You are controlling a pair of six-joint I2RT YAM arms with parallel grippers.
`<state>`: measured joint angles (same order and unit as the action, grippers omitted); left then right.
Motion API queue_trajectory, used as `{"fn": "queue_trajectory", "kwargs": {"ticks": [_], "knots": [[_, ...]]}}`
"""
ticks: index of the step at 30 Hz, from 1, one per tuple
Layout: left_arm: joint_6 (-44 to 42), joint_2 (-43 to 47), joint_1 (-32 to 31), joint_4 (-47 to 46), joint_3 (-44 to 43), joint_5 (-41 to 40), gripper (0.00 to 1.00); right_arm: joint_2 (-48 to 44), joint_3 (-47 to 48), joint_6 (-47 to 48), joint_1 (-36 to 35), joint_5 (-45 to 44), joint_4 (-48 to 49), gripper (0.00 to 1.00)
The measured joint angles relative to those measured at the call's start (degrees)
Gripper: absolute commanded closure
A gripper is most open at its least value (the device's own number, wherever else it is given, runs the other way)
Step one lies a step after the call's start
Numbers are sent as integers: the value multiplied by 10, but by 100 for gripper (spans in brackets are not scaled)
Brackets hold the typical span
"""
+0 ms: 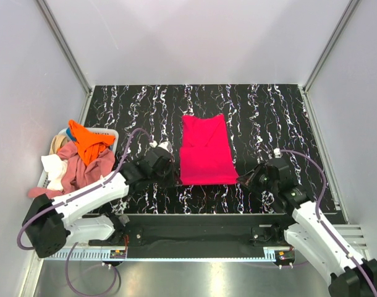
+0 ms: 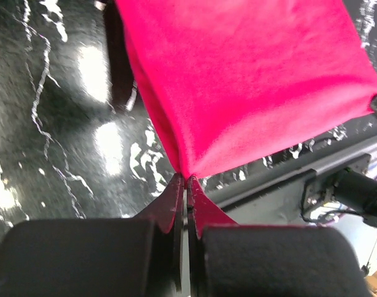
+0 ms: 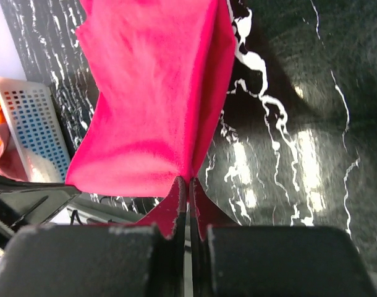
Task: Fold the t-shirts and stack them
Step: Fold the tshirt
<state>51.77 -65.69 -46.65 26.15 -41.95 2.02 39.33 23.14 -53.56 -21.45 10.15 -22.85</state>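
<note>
Pinkish-red t-shirt (image 1: 204, 151) at the middle of the black marbled table (image 1: 269, 117), near corners clenched and lifted by left gripper (image 2: 186, 179) and right gripper (image 3: 187, 180). Well apart on the left, white basket (image 1: 109, 132) heaped with orange, dusty-pink and white t-shirts (image 1: 83, 158). Pinched cloth plain only in wrist views; whole garment and full heap only from above.

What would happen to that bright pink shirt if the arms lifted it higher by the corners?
Probably it would sag, not stay flat. The pink shirt looks floppy: its cloth tents up to a point where the left gripper and right gripper pinch its near corners. It also seems light and thin, since small fingertip pinches hold it.
</note>
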Motion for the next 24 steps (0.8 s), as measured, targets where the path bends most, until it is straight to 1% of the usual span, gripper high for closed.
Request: {"fn": "queue_trajectory", "kwargs": {"ticks": [5,9,12,17,24], "knots": [[5,15,-20,43,-37,-20,100,-52,21,11,0,-1,-49,100],[-15,-8,-2,83,-95,-35,100,-30,80,45,-1,-14,-67,100],[-38,-47,37,95,-155,-33,100,26,147,79,-2,-33,-69,100],[-82,-130,104,104,-257,-20,100,174,268,146,-2,-55,-52,100],[-137,-284,186,117,-421,26,100,352,382,211,27,-59,-16,100]]}}
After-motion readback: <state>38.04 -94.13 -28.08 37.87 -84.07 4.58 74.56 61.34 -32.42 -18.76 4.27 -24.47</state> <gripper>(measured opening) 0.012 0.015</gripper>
